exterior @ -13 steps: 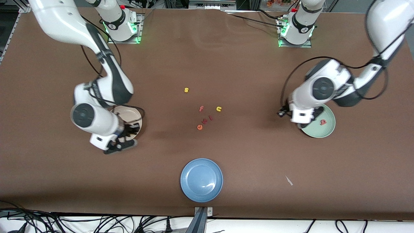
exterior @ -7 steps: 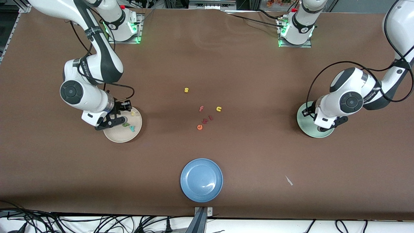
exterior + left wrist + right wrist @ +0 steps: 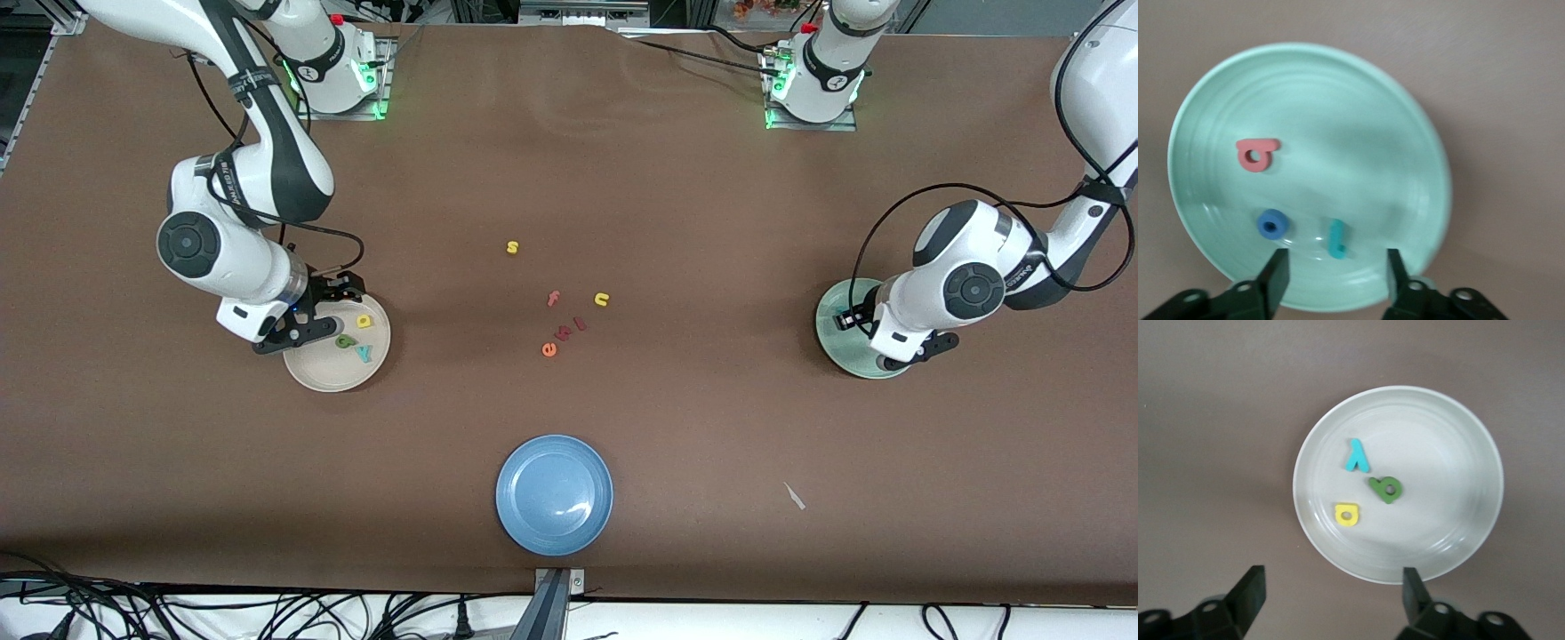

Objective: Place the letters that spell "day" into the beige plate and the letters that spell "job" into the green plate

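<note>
Foam letters d (image 3: 1386, 489), a (image 3: 1347, 514) and y (image 3: 1356, 455) lie inside the beige plate (image 3: 313, 373) near the table's right-arm end; j (image 3: 1337, 239), o (image 3: 1271, 224) and b (image 3: 1256, 154) lie in the green plate (image 3: 1358, 113) near the left-arm end. We see each plate straight below its own arm: the right gripper (image 3: 1331, 593) hangs over the beige rim, the left gripper (image 3: 1336, 277) over the green rim, both with fingers apart and empty. We judge only a lift away is left.

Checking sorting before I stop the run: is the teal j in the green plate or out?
In. The left wrist view shows the teal j lying inside the green plate, beside the blue o.
</note>
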{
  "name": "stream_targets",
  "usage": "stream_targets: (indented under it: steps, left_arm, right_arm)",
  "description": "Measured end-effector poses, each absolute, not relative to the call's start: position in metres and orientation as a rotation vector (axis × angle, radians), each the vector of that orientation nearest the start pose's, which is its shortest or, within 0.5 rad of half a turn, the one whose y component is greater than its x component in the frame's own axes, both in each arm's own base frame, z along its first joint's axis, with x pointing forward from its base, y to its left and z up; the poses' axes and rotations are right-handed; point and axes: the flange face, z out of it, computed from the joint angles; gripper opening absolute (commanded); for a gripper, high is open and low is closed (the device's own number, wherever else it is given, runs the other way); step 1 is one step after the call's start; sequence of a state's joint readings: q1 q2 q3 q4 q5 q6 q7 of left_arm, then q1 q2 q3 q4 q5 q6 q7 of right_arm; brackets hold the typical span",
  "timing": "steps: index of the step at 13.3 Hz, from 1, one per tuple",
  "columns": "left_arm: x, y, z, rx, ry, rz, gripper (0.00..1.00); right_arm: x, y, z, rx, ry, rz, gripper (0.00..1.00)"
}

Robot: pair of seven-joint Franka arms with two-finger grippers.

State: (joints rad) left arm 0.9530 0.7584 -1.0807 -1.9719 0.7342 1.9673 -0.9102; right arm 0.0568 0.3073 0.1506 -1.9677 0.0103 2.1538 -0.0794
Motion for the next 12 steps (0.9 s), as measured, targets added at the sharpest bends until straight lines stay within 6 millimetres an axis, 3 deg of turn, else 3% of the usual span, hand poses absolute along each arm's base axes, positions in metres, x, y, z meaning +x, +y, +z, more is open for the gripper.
stream_targets:
  steps: [3,5,7,9,12]
  left_arm:
    - [0.603,-0.026,0.313,-2.977,-0.541,0.307,1.0]
    - [0.616,-0.025,0.365,-2.985,-0.475,0.277,1.0]
    - [0.629,-0.019,0.409,-3.001,-0.406,0.252,1.0]
    - [0.641,-0.025,0.438,-3.008,-0.313,0.24,1.0]
    - [0.661,-0.047,0.448,-2.973,-0.232,0.248,0.99]
  right_arm:
    - [0.588,0.097,0.333,-3.057,-0.341,0.12,1.0]
    - [0.59,0.088,0.354,-3.052,-0.292,0.068,1.0]
    - [0.584,0.087,0.389,-3.058,-0.27,0.042,1.0]
    - [0.572,0.085,0.434,-3.067,-0.25,0.064,1.0]
    - [0.564,0.061,0.511,-3.077,-0.197,0.088,1.0]
